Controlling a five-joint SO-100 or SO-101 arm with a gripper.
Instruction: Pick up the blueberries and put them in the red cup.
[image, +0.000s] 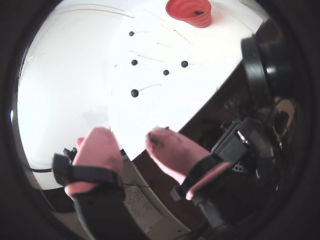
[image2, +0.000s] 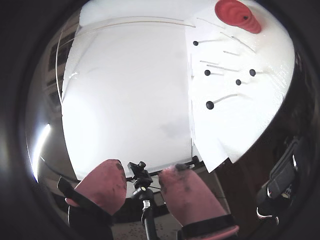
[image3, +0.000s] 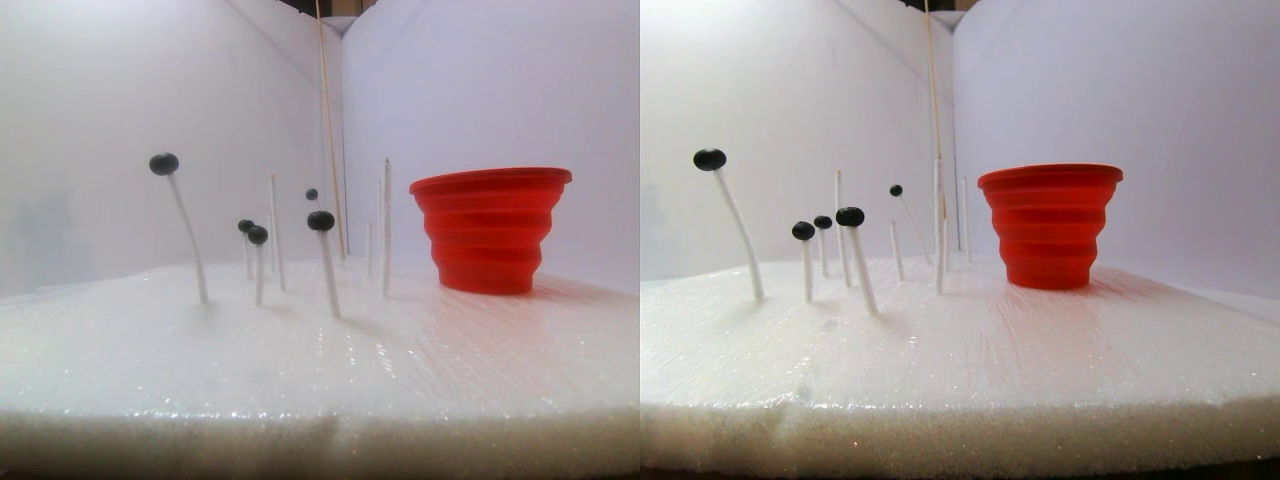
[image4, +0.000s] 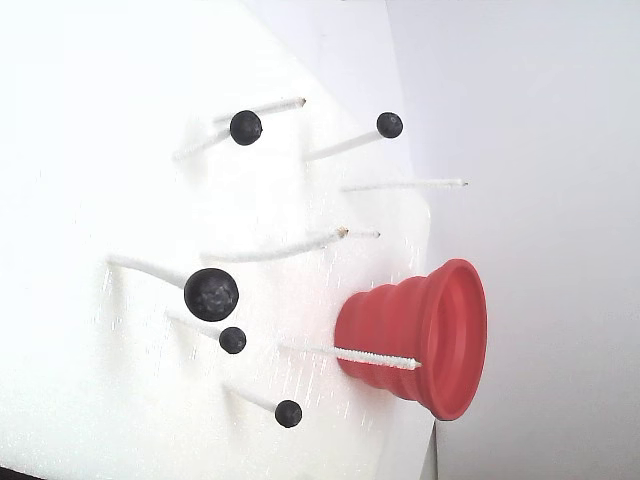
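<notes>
Several blueberries sit on the tips of thin white sticks stuck in a white foam board (image: 170, 107). The largest blueberry (image: 134, 93) (image2: 210, 105) (image3: 164, 163) (image4: 211, 294) is the one nearest my gripper. The red cup (image: 190, 11) (image2: 237, 15) (image3: 490, 230) (image4: 420, 335) stands upright at the board's far corner, with a dark spot inside it. My gripper (image: 131, 137) (image2: 143, 172) is open with nothing between its pink fingertips. It hangs off the board's near edge, well away from berries and cup. The stereo pair and fixed views do not show it.
Bare white sticks (image3: 385, 225) (image4: 400, 185) stand among the berries, one close to the cup. White walls (image3: 480, 80) back the board. A small camera on a stand (image2: 137, 175) sits below the gripper. Black equipment (image: 260, 60) lies right of the board.
</notes>
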